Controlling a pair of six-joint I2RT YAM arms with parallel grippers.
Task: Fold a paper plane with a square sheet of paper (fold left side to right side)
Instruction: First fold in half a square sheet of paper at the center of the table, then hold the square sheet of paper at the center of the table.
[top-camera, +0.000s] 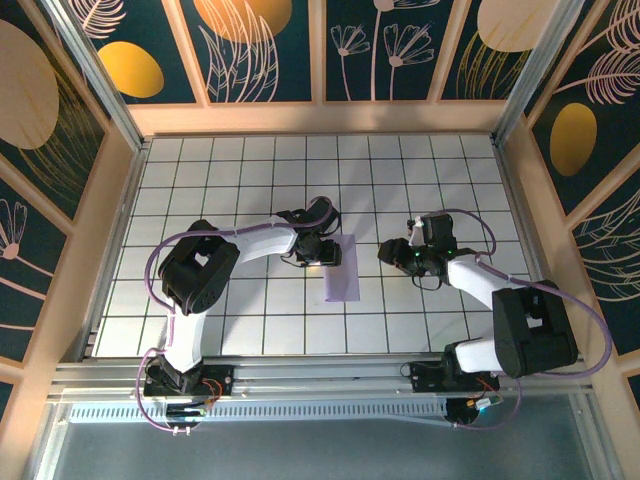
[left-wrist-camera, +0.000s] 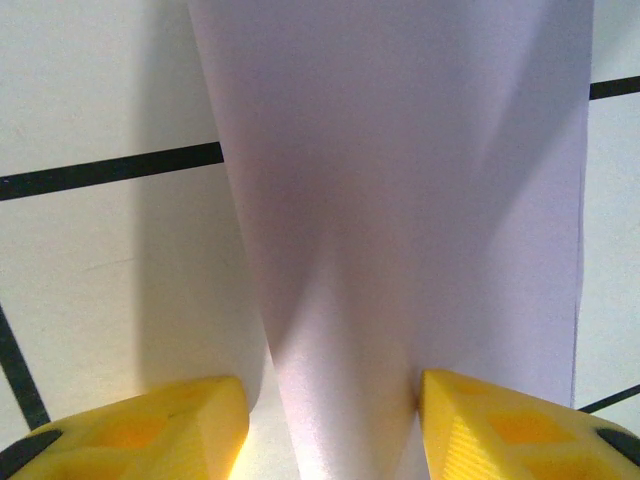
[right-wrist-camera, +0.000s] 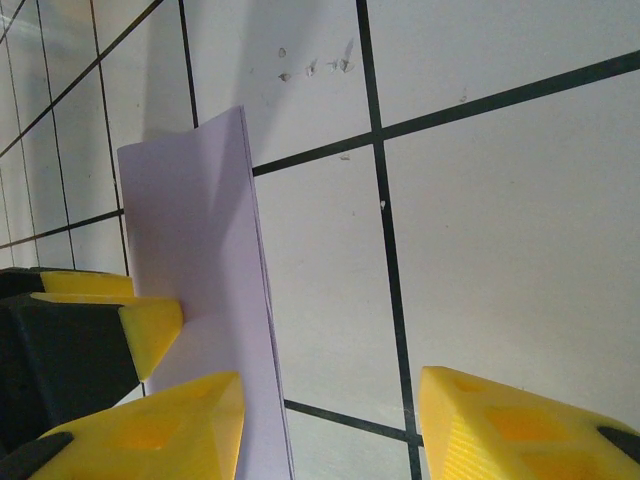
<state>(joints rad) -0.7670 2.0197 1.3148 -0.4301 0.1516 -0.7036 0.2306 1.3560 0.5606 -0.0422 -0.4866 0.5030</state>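
Note:
The square sheet of paper (top-camera: 342, 268) lies on the tiled table folded in half, a narrow lavender strip with its long edges running away from the arms. My left gripper (top-camera: 322, 250) is low over the strip's left long side. In the left wrist view the paper (left-wrist-camera: 400, 200) bulges up between the parted yellow fingers of that gripper (left-wrist-camera: 330, 400), and only the right finger touches it. My right gripper (top-camera: 392, 252) hovers just right of the strip, open. In the right wrist view the paper (right-wrist-camera: 195, 230) shows its doubled right edge beside my right gripper (right-wrist-camera: 330, 400), with bare tile between the fingers.
The white tiled table (top-camera: 250, 190) is walled by a wooden frame with patterned panels (top-camera: 265, 50). A metal rail (top-camera: 320, 375) runs along the near edge by the arm bases. A yellow fingertip (right-wrist-camera: 150, 325) of the left gripper rests against the paper in the right wrist view.

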